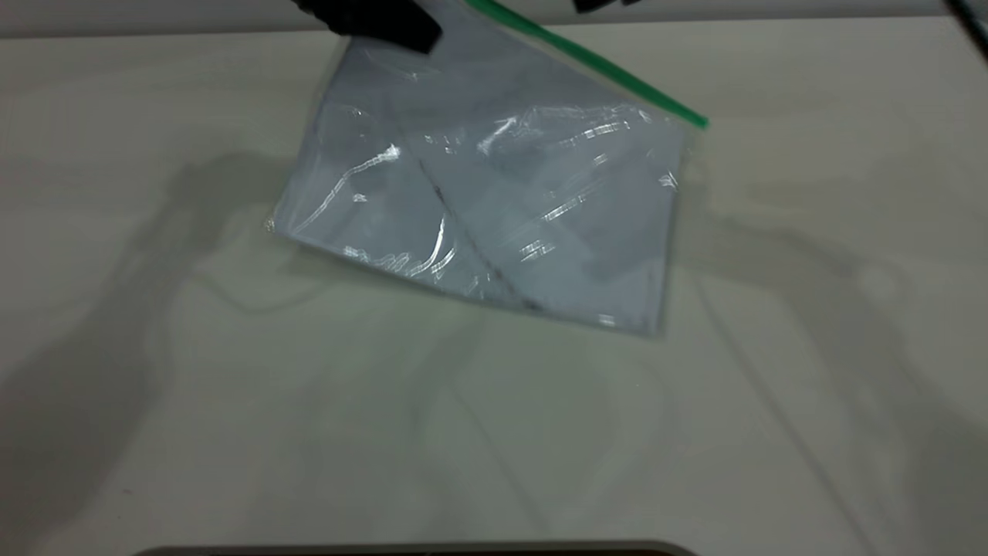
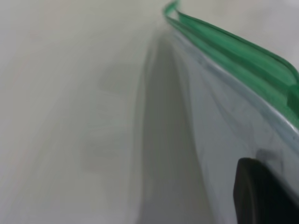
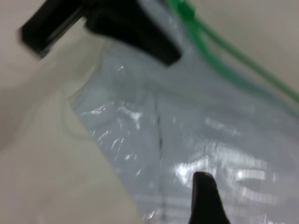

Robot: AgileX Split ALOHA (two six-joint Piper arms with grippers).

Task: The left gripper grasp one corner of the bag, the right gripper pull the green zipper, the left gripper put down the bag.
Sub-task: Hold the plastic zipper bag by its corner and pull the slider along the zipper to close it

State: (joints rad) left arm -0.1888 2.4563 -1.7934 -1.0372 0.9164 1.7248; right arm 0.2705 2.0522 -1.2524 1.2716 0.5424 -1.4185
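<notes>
The bag (image 1: pixel 494 193), a clear pouch with white paper and a dark diagonal line, hangs tilted, its lower edge near the table. The green zipper (image 1: pixel 594 66) runs along its raised top edge. My left gripper (image 1: pixel 386 23) is shut on the bag's upper left corner and holds it up. In the left wrist view one black finger (image 2: pixel 261 196) presses on the plastic below the zipper (image 2: pixel 233 51). My right gripper (image 1: pixel 594 5) shows only as a dark bit at the top edge, above the zipper. In its wrist view the right gripper (image 3: pixel 205 200) hovers over the bag (image 3: pixel 196 130), with the left gripper (image 3: pixel 131 28) and zipper (image 3: pixel 224 51) beyond.
The pale table (image 1: pixel 231 432) lies bare around the bag, crossed by the arms' shadows. A dark rounded edge (image 1: pixel 417 550) shows at the near side of the table.
</notes>
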